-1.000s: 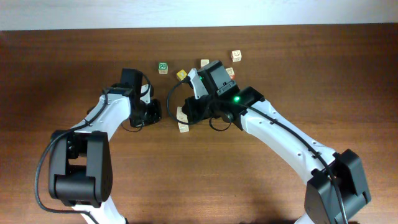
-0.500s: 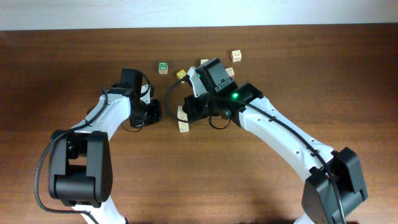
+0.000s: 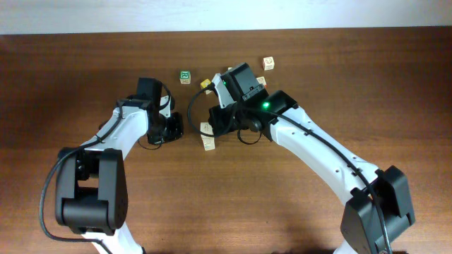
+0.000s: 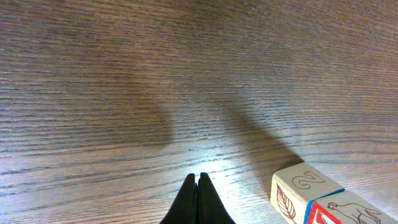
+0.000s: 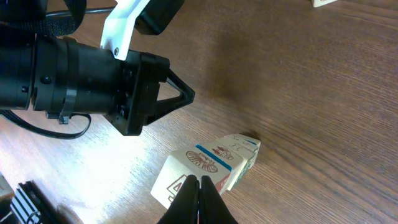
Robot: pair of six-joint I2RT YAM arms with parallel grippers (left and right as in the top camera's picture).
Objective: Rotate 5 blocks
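Overhead view: a brown wooden table (image 3: 367, 77) fills the frame, and two white arms reach from the near edge toward its middle.
Left arm (image 3: 123, 130): bent up from the lower left, its black wrist turned toward the centre.
Right arm (image 3: 318, 152): laid diagonally from the lower right, with a green light lit near its wrist.
Left gripper (image 4: 198, 180): fingers pressed together with nothing between them. The tips are low over bare wood, near the middle blocks but apart from them.
Right gripper (image 5: 199, 180): fingers also together, gripping nothing. In the right wrist view the tips overlap the edge of the nearest block; I cannot tell whether they touch it.
Middle blocks (image 3: 207, 144): two pale cubes between the two grippers, touching each other in both wrist views. The right wrist view shows red print and a blue stripe on the nearer one. The left wrist view shows a "2" on one side of the lower one and a red leaf on another.
Red-print block (image 3: 268, 63): stands alone toward the far edge, well apart from the middle pair.
Half-hidden block (image 3: 232, 71): pale, partly covered by the right wrist housing.
Second half-hidden block (image 3: 262, 82): only a pale corner shows, left of that housing.
Green-lettered cube (image 3: 185, 76): toward the far edge, left of the right wrist.
Yellow-faced cube (image 3: 205, 85): just beside the right wrist housing.
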